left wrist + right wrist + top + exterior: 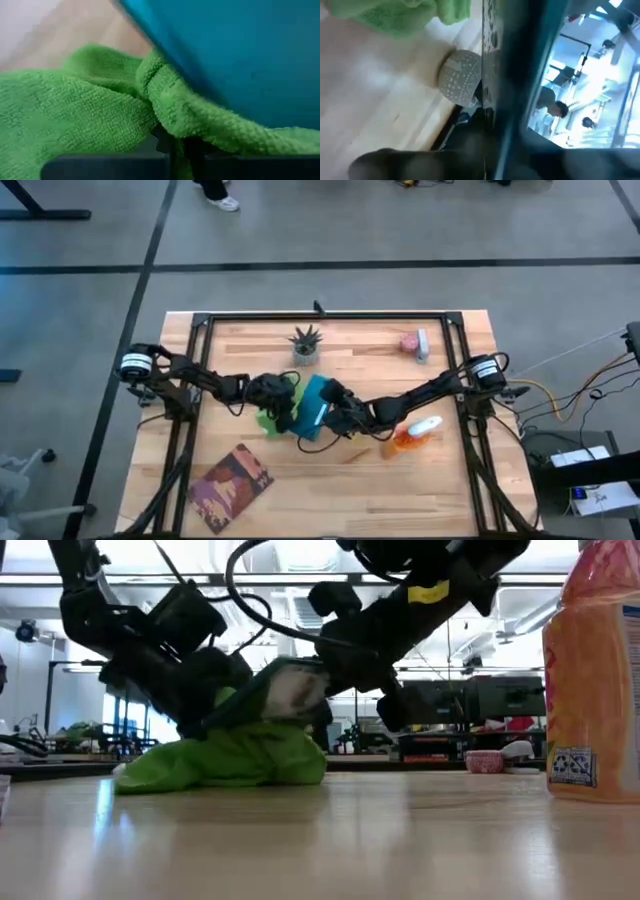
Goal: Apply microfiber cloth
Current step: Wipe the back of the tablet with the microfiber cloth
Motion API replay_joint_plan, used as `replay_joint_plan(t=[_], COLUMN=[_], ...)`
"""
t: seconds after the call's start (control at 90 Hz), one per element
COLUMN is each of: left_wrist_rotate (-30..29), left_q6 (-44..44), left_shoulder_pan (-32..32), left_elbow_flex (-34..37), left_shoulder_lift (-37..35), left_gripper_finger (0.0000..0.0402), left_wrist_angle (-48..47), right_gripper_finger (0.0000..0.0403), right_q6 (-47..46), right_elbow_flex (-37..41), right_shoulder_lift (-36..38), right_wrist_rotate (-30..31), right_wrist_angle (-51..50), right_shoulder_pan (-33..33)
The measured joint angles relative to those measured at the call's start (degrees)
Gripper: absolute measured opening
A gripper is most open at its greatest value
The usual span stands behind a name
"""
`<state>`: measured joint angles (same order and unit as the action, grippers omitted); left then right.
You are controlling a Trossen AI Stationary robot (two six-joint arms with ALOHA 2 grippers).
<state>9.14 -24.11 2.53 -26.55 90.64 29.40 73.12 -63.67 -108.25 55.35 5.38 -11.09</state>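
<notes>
The lime-green microfiber cloth [268,420] lies bunched at the table's middle, its underside on the wood [225,762]. Over it tilts a flat tablet with a teal back [314,405], its lower left end down at the cloth [225,710]. My left gripper [275,393] comes in from the table's left and is shut on the cloth under the tablet. My right gripper [338,417] reaches in from the right and is shut on the tablet, whose glossy face [555,85] mirrors the room. My left gripper pinches a thick fold of the cloth [172,122] between its two fingers; how many layers, I cannot tell. The fold lies against the tablet's teal surface [240,55]. The remaining cloth sags slack onto the table. My right gripper grips the tablet by its right-hand edge [490,95], coming nearly level from the table's right. A grey dotted plant pot stands beyond that edge. The tablet is lifted and tilted, right end high, left end down at the cloth.
An orange spray bottle [415,432] lies just right of my right gripper and looms at the right of the low view [592,680]. A small potted plant [306,343] and a pink object [413,342] stand at the far side. A brown patterned book [232,485] lies near left.
</notes>
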Motion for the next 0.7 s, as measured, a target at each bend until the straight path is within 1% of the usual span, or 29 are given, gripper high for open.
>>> replay_joint_plan(t=[0.067,0.178,0.289,0.367,0.467,0.533,0.633,0.7], left_wrist_rotate=[0.07,-0.10,-1.75,-2.29,-2.30,-1.71,0.31,0.30], left_q6=[0.06,1.27,1.49,1.24,1.09,1.11,2.24,3.40], left_shoulder_pan=[-0.14,0.11,0.30,0.19,-1.07,-2.16,-4.18,-5.19], left_elbow_flex=[-0.48,-0.85,-0.69,-0.41,-0.03,0.01,0.03,0.03], left_shoulder_lift=[-0.94,-4.31,-9.21,-13.15,-17.24,-18.63,-18.62,-17.14], left_gripper_finger=[0.0000,0.0000,0.0000,0.0000,0.0000,0.0000,0.0000,0.0000], left_wrist_angle=[-3.04,-11.04,-19.96,-23.31,-21.17,-17.56,-10.26,-3.68], right_gripper_finger=[0.0013,0.0013,0.0013,0.0013,0.0013,0.0013,0.0013,0.0013], right_q6=[-0.19,-0.43,-0.48,-1.04,-1.13,-1.15,-1.46,-1.86], right_elbow_flex=[0.17,0.50,0.64,0.71,1.05,1.13,1.17,1.17], right_shoulder_lift=[-0.04,-0.10,-0.20,-0.20,-0.53,-0.68,-0.72,-0.72], right_wrist_rotate=[-0.54,-0.89,-1.02,-1.08,-1.25,-1.23,-1.22,-1.22], right_wrist_angle=[-0.44,-2.21,-4.21,-5.53,-5.60,-5.77,-5.57,-5.38], right_shoulder_pan=[0.07,0.24,0.24,0.30,0.87,1.15,1.55,1.76])
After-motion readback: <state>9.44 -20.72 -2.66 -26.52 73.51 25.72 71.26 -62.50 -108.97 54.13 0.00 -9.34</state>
